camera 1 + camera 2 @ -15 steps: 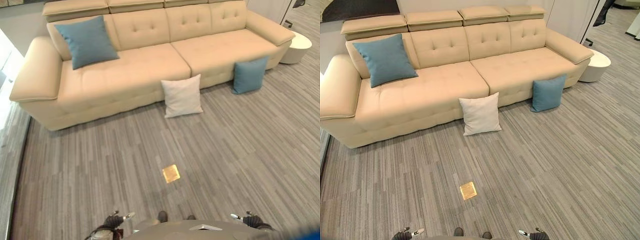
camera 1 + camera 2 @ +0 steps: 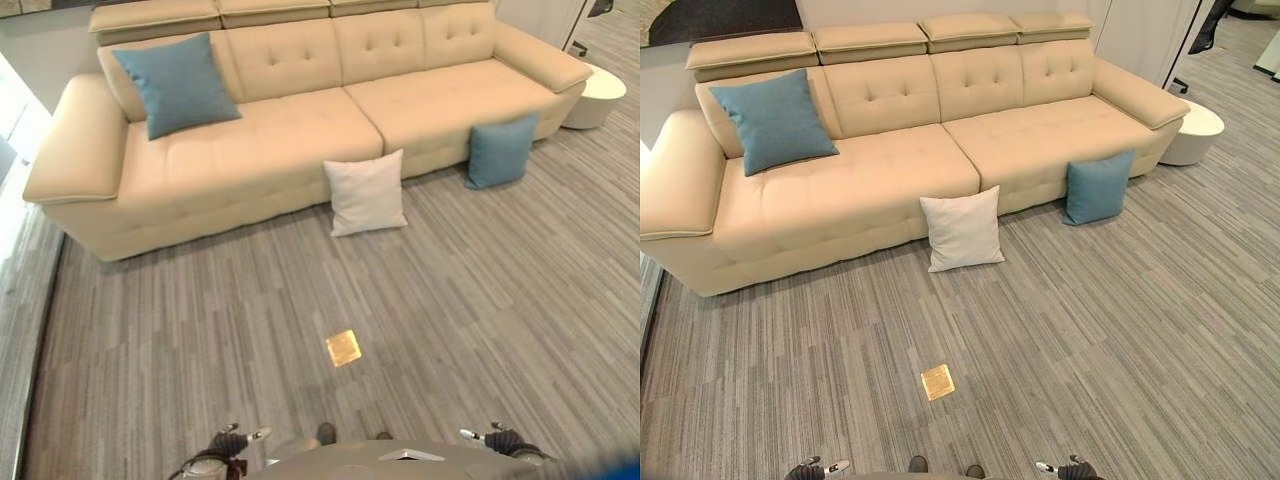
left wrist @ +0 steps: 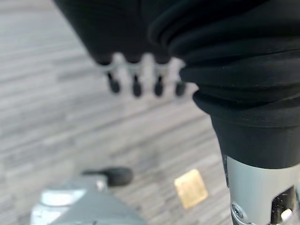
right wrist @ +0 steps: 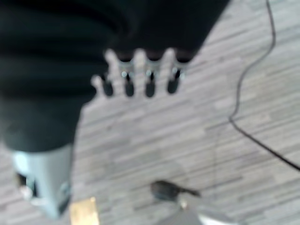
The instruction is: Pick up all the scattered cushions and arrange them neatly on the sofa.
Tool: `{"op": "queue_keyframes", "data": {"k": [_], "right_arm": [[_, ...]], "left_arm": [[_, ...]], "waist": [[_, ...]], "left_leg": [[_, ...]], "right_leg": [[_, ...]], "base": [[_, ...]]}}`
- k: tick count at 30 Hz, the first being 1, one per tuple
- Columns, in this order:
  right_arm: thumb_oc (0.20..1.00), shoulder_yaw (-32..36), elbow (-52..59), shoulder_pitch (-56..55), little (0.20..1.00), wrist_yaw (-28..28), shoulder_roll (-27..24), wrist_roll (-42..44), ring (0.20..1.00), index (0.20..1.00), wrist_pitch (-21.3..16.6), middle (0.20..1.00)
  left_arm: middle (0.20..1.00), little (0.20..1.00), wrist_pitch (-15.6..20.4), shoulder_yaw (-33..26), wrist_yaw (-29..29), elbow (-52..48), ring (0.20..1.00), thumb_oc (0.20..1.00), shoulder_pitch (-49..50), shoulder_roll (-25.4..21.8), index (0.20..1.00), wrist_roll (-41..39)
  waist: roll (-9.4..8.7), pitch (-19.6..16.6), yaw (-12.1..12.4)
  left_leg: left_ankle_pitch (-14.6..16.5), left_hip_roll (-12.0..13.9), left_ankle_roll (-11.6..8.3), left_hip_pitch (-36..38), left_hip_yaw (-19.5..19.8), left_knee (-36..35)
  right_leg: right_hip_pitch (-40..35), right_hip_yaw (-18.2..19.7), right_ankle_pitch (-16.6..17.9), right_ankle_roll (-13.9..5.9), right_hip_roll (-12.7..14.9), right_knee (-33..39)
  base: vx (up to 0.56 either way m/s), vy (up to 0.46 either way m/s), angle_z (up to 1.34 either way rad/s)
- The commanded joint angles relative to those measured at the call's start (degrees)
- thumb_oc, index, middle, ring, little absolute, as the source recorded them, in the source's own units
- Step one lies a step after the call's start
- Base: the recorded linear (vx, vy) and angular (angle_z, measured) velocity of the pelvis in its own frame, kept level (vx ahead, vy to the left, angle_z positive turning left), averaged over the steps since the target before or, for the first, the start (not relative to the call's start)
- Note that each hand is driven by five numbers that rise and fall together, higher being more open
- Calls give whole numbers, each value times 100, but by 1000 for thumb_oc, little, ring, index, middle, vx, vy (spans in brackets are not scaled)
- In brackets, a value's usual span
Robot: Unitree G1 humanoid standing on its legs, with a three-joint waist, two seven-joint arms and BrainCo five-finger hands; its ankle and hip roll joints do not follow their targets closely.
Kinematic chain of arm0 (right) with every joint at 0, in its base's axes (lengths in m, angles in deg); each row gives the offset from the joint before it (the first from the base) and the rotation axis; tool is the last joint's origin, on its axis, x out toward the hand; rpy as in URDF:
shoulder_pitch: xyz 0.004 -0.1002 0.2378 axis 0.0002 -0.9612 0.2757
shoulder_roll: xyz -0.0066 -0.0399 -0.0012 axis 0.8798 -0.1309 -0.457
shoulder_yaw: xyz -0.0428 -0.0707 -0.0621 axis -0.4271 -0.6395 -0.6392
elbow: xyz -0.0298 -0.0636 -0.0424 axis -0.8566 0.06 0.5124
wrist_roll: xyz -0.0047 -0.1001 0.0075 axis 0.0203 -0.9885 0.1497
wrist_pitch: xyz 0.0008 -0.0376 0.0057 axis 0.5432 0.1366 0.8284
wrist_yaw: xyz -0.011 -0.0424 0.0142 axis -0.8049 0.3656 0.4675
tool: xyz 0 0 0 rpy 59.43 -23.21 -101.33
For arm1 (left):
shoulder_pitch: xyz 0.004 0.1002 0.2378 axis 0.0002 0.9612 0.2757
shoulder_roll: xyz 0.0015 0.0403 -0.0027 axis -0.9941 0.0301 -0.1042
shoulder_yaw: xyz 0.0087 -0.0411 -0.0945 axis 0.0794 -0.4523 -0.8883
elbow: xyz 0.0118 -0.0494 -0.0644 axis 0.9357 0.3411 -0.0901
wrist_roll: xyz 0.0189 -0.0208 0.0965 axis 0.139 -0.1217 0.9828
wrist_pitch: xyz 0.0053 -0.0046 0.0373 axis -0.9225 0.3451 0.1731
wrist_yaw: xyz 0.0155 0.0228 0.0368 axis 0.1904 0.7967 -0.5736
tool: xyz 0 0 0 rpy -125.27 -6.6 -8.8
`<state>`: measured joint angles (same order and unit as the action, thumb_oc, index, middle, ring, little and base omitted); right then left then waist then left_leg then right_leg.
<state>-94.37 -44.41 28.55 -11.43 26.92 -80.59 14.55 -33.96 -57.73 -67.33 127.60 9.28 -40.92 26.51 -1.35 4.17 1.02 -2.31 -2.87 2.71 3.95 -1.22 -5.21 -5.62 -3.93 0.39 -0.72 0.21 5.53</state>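
Cushions: white cushion [image 2: 962, 229] and blue cushion [image 2: 1097, 187] seemingly lean against sofa [image 2: 890, 180].

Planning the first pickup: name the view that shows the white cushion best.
The right eye view: the white cushion stands whole on the floor, leaning against the sofa front, near centre. The left eye view shows it equally whole. Both wrist views show floor, not the cushion.

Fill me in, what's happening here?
Nothing is being handled yet. The left robot hand and right robot hand hang open over the floor, holding nothing. One teal cushion already sits on the beige sofa. A white cushion and a smaller teal cushion lean against the sofa's front on the floor.
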Motion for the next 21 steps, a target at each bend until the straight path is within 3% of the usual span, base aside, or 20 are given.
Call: {"op": "queue_keyframes", "data": {"k": [1, 12, 15, 16, 17, 21], "right_arm": [[1000, -161, -116, 335, 1000, -86, -100, -102, 1000, 1000, -20, 1000], [1000, -274, -5, 596, 1000, -38, -106, -143, 1000, 1000, 5, 1000], [1000, -282, 24, 636, 1000, -21, -107, -137, 1000, 1000, 6, 1000], [1000, -334, 77, 674, 1000, -10, -115, -170, 1000, 1000, 9, 1000], [1000, -355, 86, 700, 1000, -12, -99, -165, 1000, 1000, -2, 1000], [1000, -427, 128, 708, 1000, -14, -106, -165, 1000, 1000, -18, 1000]], "left_arm": [[1000, 1000, 22, -152, -20, 453, 1000, 1000, -392, 34, 1000, 135], [1000, 1000, 54, -43, -31, 378, 1000, 1000, -567, -35, 1000, 171], [1000, 1000, 53, -17, -45, 371, 1000, 1000, -593, -43, 1000, 158], [1000, 1000, 47, 32, -52, 320, 1000, 1000, -655, -93, 1000, 170], [1000, 1000, 44, 53, -50, 309, 1000, 1000, -706, -111, 1000, 184], [1000, 1000, 40, 49, -42, 292, 1000, 1000, -764, -161, 1000, 149]], "waist": [[-52, 77, 118], [-113, 276, 266], [-105, 319, 280], [-92, 453, 205], [-87, 495, 174], [-93, 532, 114]], "left_leg": [[291, 101, -343, 229, 596, 21], [581, -113, -140, -163, 431, 626], [636, -188, -71, -209, 445, 689], [683, -202, -2, -183, 519, 775], [715, -194, 21, -169, 561, 804], [824, -212, 42, 110, 643, 682]], "right_leg": [[55, 24, 167, -674, 418, -84], [490, 361, 283, -797, 596, -425], [682, 387, 253, -869, 664, -821], [1030, 427, 323, -885, 625, -1609], [1138, 438, 298, -868, 576, -1815], [1474, 183, 266, -758, 381, -1643]], "base": [[12, 36, -1], [8, 67, -17], [28, 133, -20], [43, 161, -18], [62, 141, -20], [154, 29, -1]]}}
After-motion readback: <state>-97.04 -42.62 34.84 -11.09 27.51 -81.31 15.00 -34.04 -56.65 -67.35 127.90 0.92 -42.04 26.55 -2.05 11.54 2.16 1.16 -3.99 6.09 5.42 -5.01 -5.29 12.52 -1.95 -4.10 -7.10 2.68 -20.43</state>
